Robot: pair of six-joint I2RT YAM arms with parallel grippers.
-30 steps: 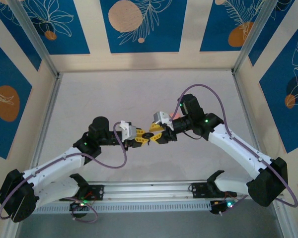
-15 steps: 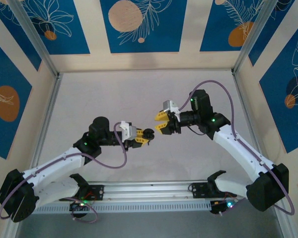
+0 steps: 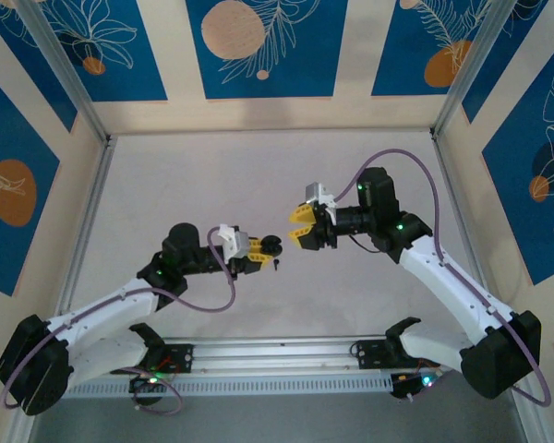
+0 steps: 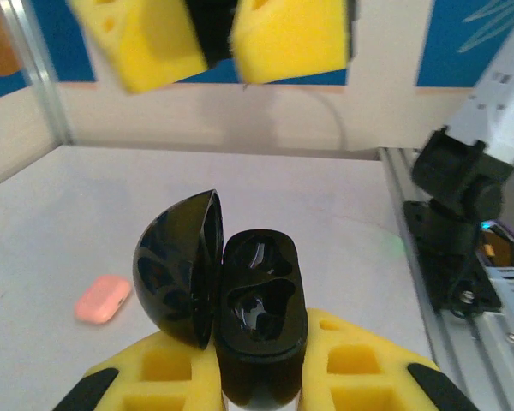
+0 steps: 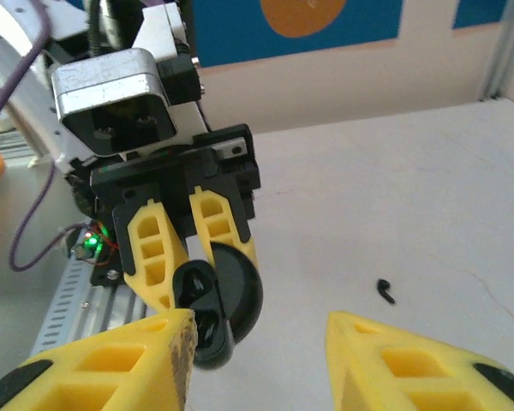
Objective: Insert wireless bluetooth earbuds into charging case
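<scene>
My left gripper (image 3: 264, 248) is shut on a black charging case (image 4: 259, 318). The case stands upright between the yellow fingers (image 4: 370, 370), its round lid (image 4: 176, 267) swung open to the left. Both glossy wells look empty. The same case (image 5: 207, 313) faces my right gripper (image 5: 257, 364), which is open and holds nothing. In the top view that right gripper (image 3: 299, 227) hovers just up and right of the case, apart from it. One tiny black earbud (image 5: 384, 291) lies loose on the table; the top view has this earbud (image 3: 276, 265) just below the left fingertips.
A pale pink case (image 4: 103, 299), shut, lies on the table left of the held case. The right arm's base (image 4: 456, 199) and the metal rail (image 3: 277, 355) run along the near edge. Patterned walls enclose the pale tabletop (image 3: 212, 175).
The right gripper has drawn back up and to the right, away from the left gripper it had met. A black earbud now lies on the table under the case. The left gripper dipped slightly.
</scene>
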